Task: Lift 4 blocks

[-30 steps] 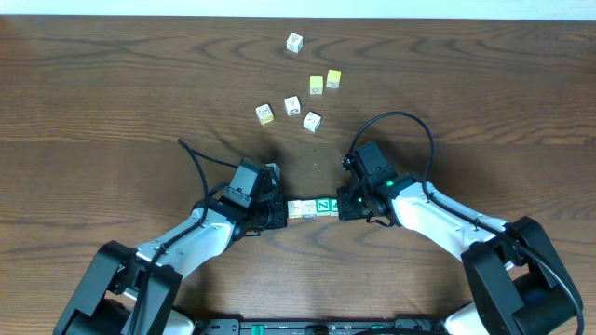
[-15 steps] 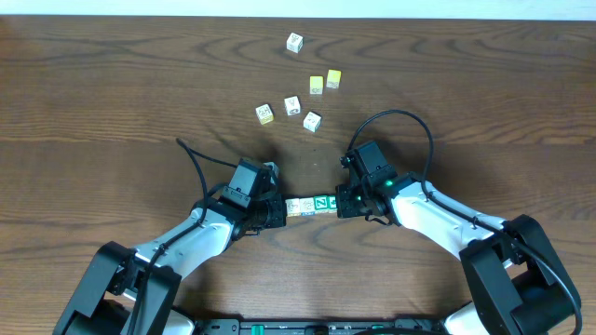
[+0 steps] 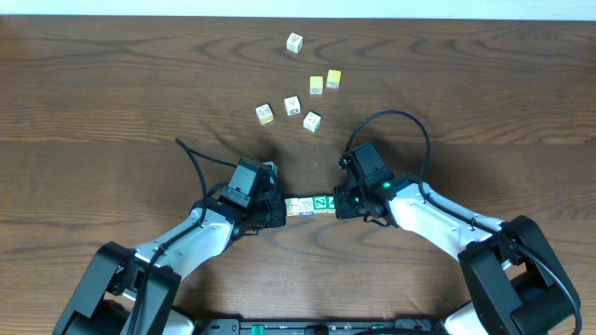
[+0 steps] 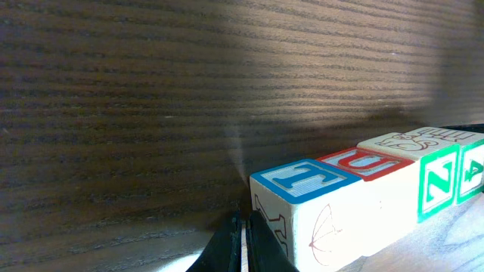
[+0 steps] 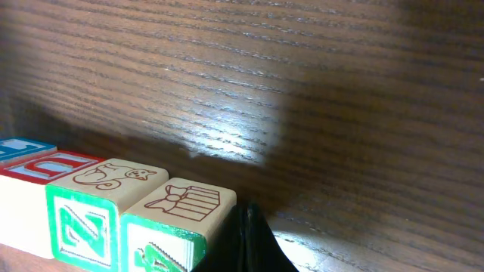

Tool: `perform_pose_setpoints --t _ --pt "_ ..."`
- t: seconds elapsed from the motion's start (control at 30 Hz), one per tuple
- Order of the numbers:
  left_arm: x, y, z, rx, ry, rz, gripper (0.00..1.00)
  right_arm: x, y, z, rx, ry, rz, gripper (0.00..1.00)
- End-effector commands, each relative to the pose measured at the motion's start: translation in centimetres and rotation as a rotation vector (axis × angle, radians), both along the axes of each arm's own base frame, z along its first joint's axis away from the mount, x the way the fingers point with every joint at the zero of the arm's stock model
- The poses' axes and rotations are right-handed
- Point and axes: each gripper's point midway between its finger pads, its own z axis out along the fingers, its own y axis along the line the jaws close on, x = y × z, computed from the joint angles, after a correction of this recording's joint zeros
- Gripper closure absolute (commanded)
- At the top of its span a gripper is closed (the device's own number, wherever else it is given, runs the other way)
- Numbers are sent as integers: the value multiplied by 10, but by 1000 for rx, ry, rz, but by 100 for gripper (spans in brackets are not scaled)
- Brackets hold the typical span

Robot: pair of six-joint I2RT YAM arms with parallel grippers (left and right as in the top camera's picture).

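Four blocks (image 3: 312,205) form one tight row between my two grippers. In the left wrist view the row runs from a blue-topped T block (image 4: 302,181) through a red-topped block (image 4: 367,162) and a green N block (image 4: 435,181) to a green block (image 4: 473,170). My left gripper (image 4: 243,227) is shut, its tip pressed against the blue block's end face. My right gripper (image 5: 246,219) is shut too, pushing on the green block with a gift drawing (image 5: 185,204). Whether the row is off the table I cannot tell.
Several loose cubes lie farther back: a white one (image 3: 294,42), two yellow ones (image 3: 317,84) (image 3: 333,78), and three pale ones (image 3: 264,113) (image 3: 292,104) (image 3: 312,121). Black cables arc over each arm (image 3: 410,121).
The row of blocks and both grippers have shifted slightly toward the far side in the overhead view, still pressed end to end.
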Motion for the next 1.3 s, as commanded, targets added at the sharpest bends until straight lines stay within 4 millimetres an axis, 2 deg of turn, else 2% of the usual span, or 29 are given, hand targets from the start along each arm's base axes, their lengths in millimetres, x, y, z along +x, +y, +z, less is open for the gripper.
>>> perform_pose_setpoints --t 0.0,0.47,0.6,0.9,1.27 --pt "1 -1 -1 8 -4 -10 93 -14 22 1 69 42 78 99" --pt "0 2 -2 28 6 -8 93 -14 23 1 70 40 78 99" --pt "3 6 -1 86 -4 -2 93 -14 23 1 70 40 78 99" --pt "2 -8 6 148 -49 -64 93 -14 23 1 70 40 78 99" --pt "5 -10 7 148 -70 -57 93 -15 29 4 107 47 91 99"
